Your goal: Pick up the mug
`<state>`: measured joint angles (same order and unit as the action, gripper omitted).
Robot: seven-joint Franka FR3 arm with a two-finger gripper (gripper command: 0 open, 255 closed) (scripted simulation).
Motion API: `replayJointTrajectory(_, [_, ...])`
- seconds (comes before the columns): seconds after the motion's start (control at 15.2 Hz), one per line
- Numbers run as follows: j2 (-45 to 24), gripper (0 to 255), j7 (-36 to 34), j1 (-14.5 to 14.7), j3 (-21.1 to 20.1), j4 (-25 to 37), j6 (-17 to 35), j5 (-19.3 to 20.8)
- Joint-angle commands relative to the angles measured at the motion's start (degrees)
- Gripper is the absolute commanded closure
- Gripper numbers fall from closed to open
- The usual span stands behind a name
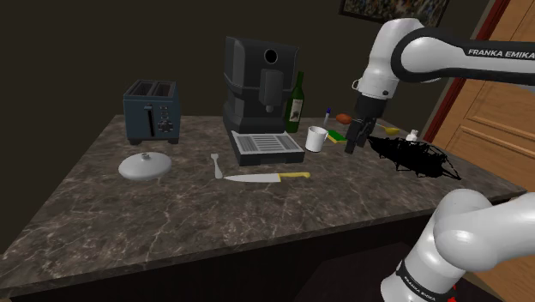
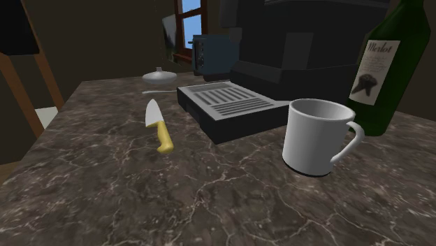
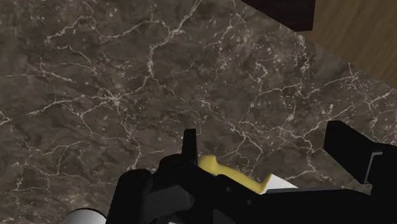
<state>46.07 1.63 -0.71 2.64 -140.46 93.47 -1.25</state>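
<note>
Toward the counter's [image 1: 171, 214] back edge, as the shoulder view has it, the mug [image 1: 316, 138] is standing upright just beside a front corner of the coffee machine's [image 1: 257, 81] drip tray [image 1: 268, 146], with the green wine bottle [image 1: 296, 101] close behind it. The gripper [image 1: 351, 146] is hovering well short of the mug, over the counter's front part, its fingers standing apart and clasping nothing (a yellow thing [image 3: 219, 167] is lying on the stone beneath them). I'm reading this as the approach. The hand is wanting to slide across until one finger is over the mug's hollow and one outside its wall, clear of the handle, then sink straight down without nudging bottle or tray. The mug is looking plain white, empty, narrowing slightly toward its foot, with its loop handle turned toward the bottle's side.
</note>
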Motion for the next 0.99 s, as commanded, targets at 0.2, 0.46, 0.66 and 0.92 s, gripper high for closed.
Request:
replayJointTrajectory(0.2, [-6.0,0,1.9,-0.9,1.7,2.4,3.4,1.8])
replayJointTrajectory(0.46, [-14.2,0,4.2,-1.8,3.9,6.6,7.3,3.7])
replayJointTrajectory(0.66, [-20.4,0,5.8,-2.4,5.5,10.3,9.6,4.7])
replayJointTrajectory(0.92, [-28.8,0,8.0,-3.2,7.4,16.3,12.0,5.5])
